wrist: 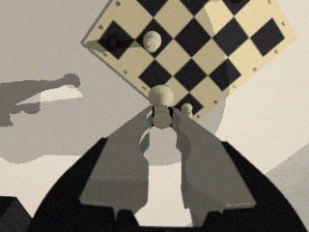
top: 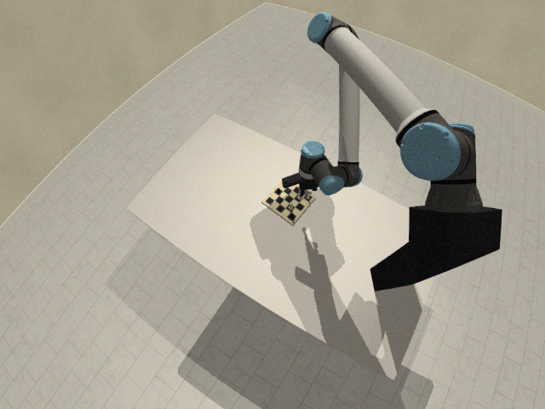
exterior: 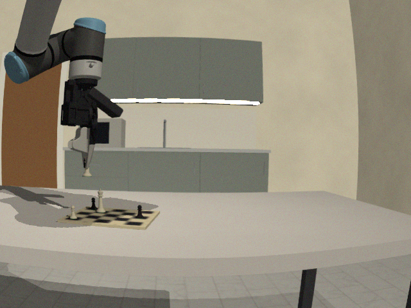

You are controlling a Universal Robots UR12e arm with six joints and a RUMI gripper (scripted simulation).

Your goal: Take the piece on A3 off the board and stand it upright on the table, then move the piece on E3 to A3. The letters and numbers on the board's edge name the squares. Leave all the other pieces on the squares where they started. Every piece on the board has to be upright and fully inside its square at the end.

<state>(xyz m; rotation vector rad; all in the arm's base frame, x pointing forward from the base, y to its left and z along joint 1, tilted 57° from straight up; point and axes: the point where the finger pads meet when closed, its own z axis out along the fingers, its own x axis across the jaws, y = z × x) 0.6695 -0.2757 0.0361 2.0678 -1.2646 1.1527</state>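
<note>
White pawn (wrist: 161, 99) is gripped by its neck in the closed gripper (wrist: 162, 117), high above the chessboard (exterior: 146, 224) near its edge. It could be tipped if released before its base meets the table (exterior: 265, 219). Square labels are barely legible, so A3 probably cannot be confirmed; farther pieces are cropped.

White pawn (exterior: 87, 172) upright, pinched in gripper (exterior: 85, 164), high above board (exterior: 146, 222) w/ its 4 upright pieces, at 11 o'clock.
</note>
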